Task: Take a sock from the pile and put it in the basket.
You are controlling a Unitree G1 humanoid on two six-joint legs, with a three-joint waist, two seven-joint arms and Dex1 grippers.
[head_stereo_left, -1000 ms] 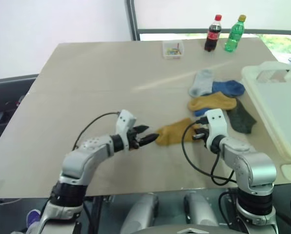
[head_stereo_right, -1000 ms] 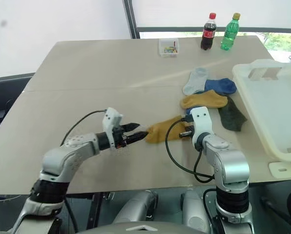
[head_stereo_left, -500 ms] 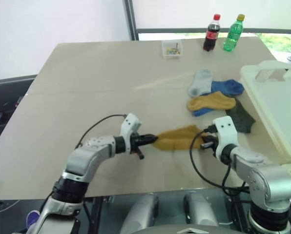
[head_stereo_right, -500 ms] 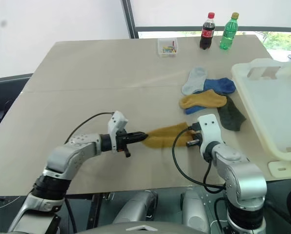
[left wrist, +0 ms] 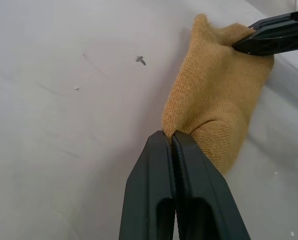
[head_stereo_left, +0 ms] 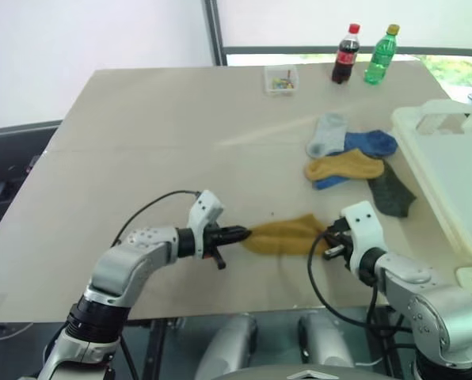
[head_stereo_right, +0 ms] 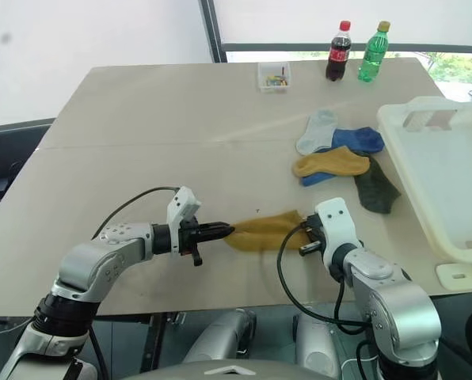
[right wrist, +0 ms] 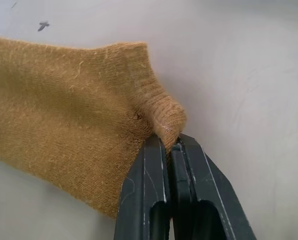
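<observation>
beige table, pile of grey, blue, mustard, dark socks toward right side, cream basket at right edge, small clear box, cola bottle, green bottle at far edge

Readable text: you will find none that can be made out anywhere on the table or on what stands on it.
Cola bottle: you can see a red label band, but its lettering is too small for you to read.
Green bottle: you can see a label band here too, with no words or numbers that you can make out.
Small clear box: you can see coloured bits inside, with no writing you can read.
Basket: its cream-white plastic shows you no print or mark.
</observation>
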